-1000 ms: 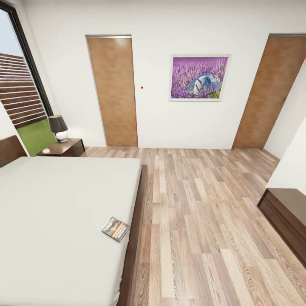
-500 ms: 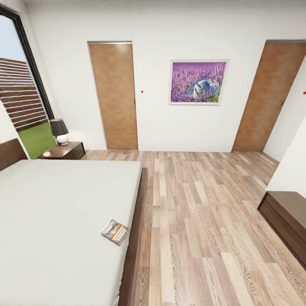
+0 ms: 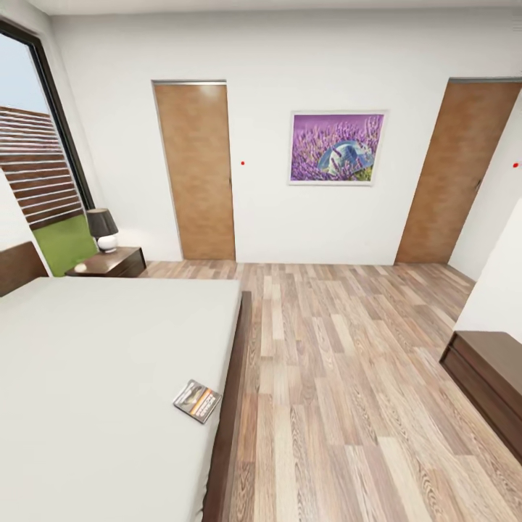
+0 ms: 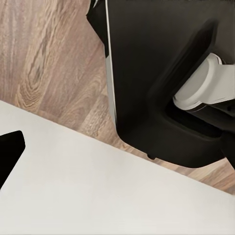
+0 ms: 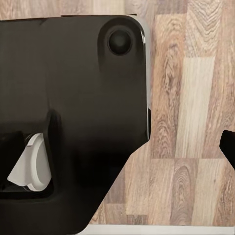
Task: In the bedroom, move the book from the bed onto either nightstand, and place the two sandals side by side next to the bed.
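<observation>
book (image 3: 197, 401) on bed (image 3: 94, 362), nightstand (image 3: 110, 262) beyond

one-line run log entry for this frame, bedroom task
phase: approach | book: on bed, near foot-side edge | nightstand: far corner, holds lamp | sandals: unseen | grippers: state unclear

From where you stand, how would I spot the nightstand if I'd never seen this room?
Start at the bed with its white mattress, and follow it to the far end by the tall window. The nightstand stands there beside the headboard. It is a small, low, dark reddish-brown table carrying a dark-shaded lamp, unlike the long cabinet across the room.
</observation>
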